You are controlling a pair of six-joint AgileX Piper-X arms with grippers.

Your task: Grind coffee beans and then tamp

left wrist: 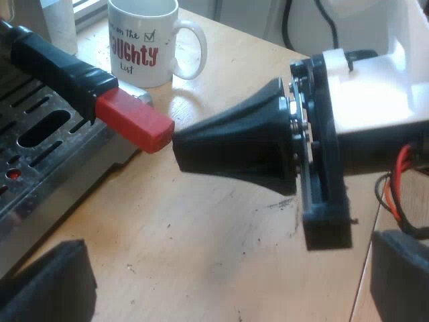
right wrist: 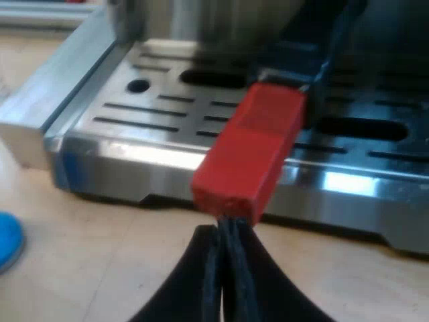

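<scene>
Steel slotted drip tray (left wrist: 40, 154) of the espresso machine (right wrist: 201, 20) sits on a pale wooden worktop (left wrist: 221, 228), scuffed and sunlit. Left gripper (left wrist: 221, 285) hovers over bare wood beside the tray's edge, two black fingers spread wide, nothing between them. Metal holder with a dark handle (left wrist: 57, 67) runs out over the tray, and its blocky red end (left wrist: 134, 124) overhangs the tray's edge. Holder's head is hidden, so locked in or not: cannot tell. White ceramic mug (left wrist: 144, 47) with red and black lettering stands near the worktop's edge, beyond the tray's corner. Right gripper (left wrist: 179, 144) has its tip at the red end, touching or nearly. From its own wrist its fingers (right wrist: 201, 275) are pressed together, pinching nothing. Blue rounded tamper (right wrist: 7, 241), partly seen, lies on the wood near the tray's corner. Judgement: holder is rigid, probably head-heavy, handle smooth and maybe slippery. Best hold is across the dark handle just behind the red end, jaws opened first.
</scene>
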